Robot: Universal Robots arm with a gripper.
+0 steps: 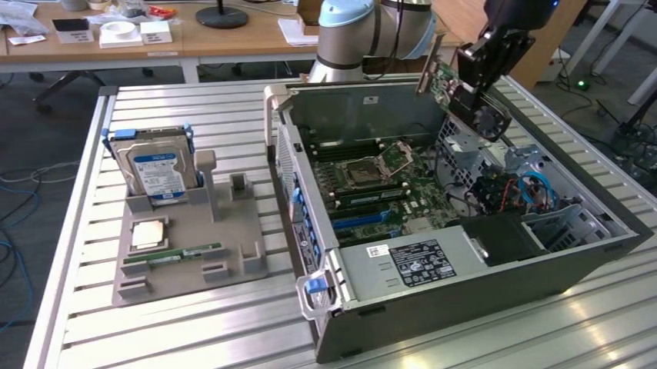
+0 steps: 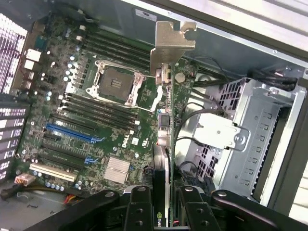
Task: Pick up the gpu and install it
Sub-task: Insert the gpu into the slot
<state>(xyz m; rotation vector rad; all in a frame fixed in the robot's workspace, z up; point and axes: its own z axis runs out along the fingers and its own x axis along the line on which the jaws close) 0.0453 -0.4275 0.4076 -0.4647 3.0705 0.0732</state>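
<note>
On the exterior view's left, a grey holder tray (image 1: pixel 238 265) is lying on the slatted metal table (image 1: pixel 185 338); a silver hard drive (image 1: pixel 154 171) with a blue-white label is standing upright in the tray's far end; nearer the camera, a square processor chip (image 1: pixel 150 233) is lying flat, and a narrow green RAM stick (image 1: pixel 183 254) is sitting just beside it.

In the middle, an open computer case (image 1: pixel 462 296) is lying on its side, showing the green motherboard (image 1: pixel 395 201); the bare processor socket (image 1: pixel 365 175) is sitting towards the case's far end; a power supply (image 1: pixel 411 263) with a dark label is occupying the near corner.

Towards the exterior view's right, the gripper (image 1: pixel 478 73) is hanging over the far right part of the case, its jaws closed partway onto the gpu (image 1: pixel 464 96); the card is hanging clear above the case's interior, tilted, touching nothing below it; its silvery bracket (image 1: pixel 425 65) is pointing up and away.

In the wrist view, the black fingers (image 2: pixel 139 211) are pinching the card edge-on from both sides; the bracket end is showing over the motherboard, beside the metal drive cage (image 2: pixel 250 130).
</note>
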